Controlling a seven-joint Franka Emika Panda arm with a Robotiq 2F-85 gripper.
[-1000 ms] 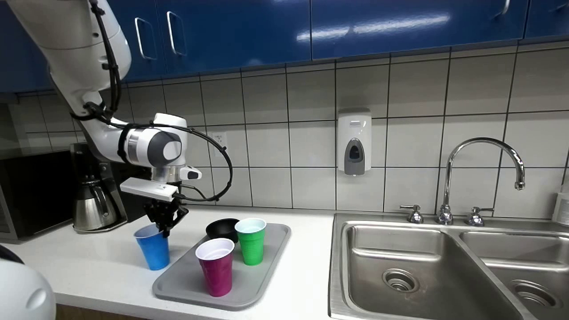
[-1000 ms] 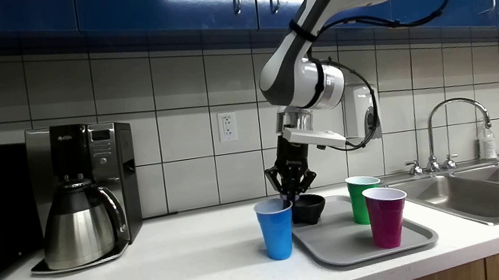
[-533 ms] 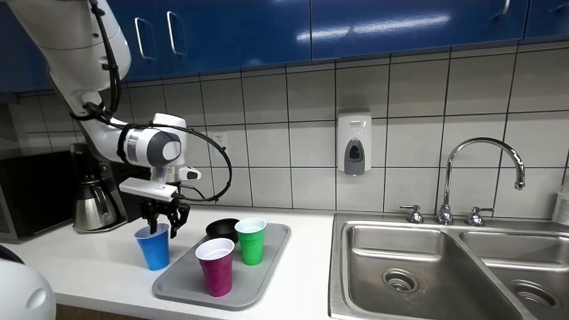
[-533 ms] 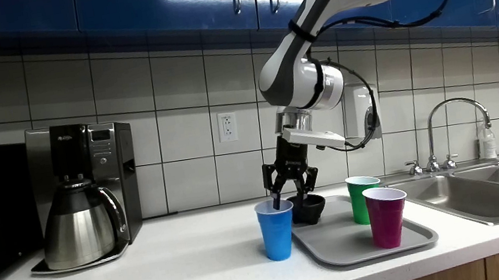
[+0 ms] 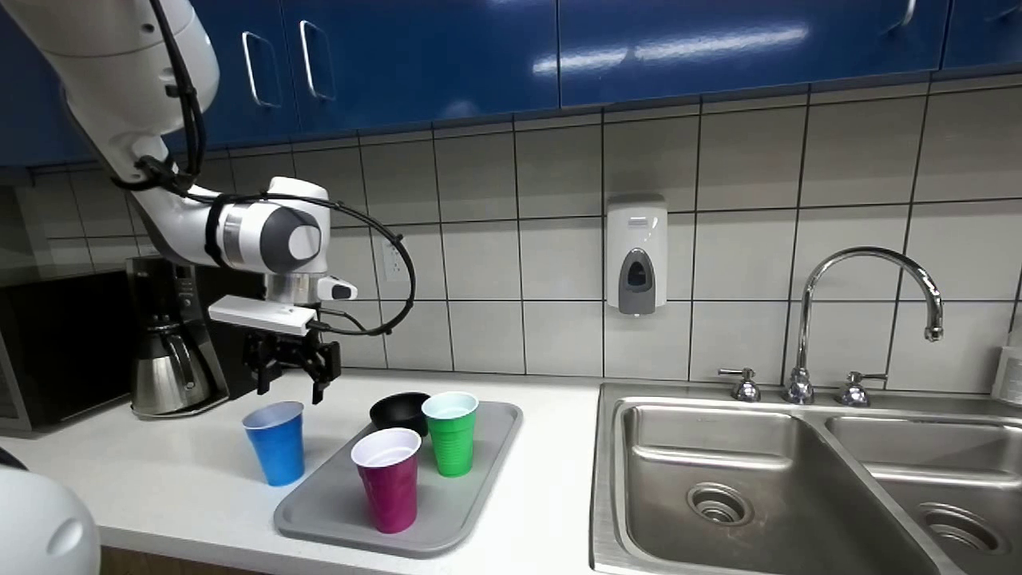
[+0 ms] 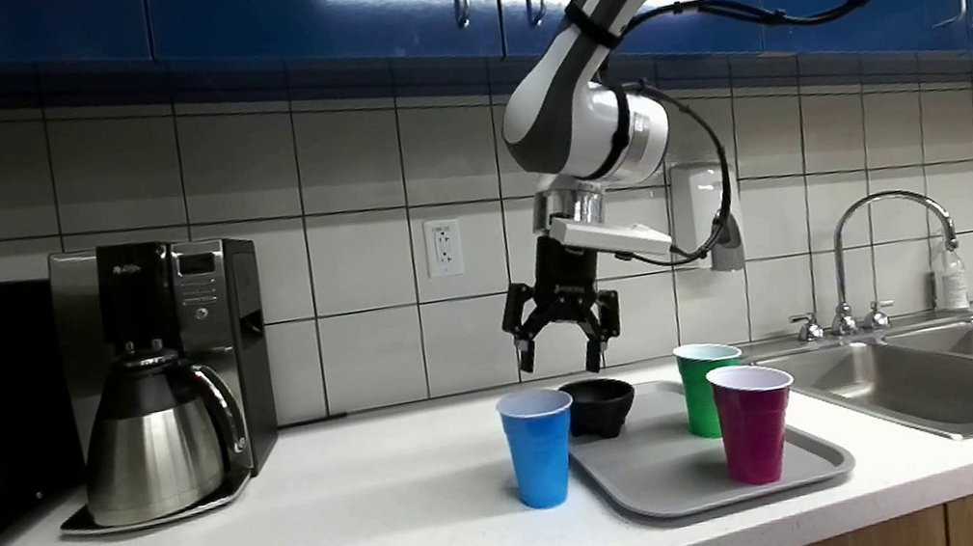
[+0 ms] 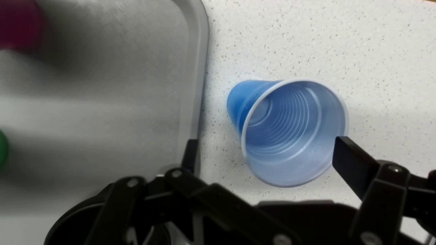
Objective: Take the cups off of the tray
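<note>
Blue cup (image 7: 289, 132), inner rings (image 7: 294, 115): wrist view only

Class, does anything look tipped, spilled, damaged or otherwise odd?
Nothing stands out. The blue cup stands upright on the counter beside the tray; on the tray, the magenta cup, green cup and black bowl are upright. No spill or damage shows.

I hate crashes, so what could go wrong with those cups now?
The gripper hangs open near the blue cup, which stands beside the tray; swinging low, it might knock that cup over. The green cup, magenta cup and black bowl share the tray, so reaching for one could bump another.
</note>
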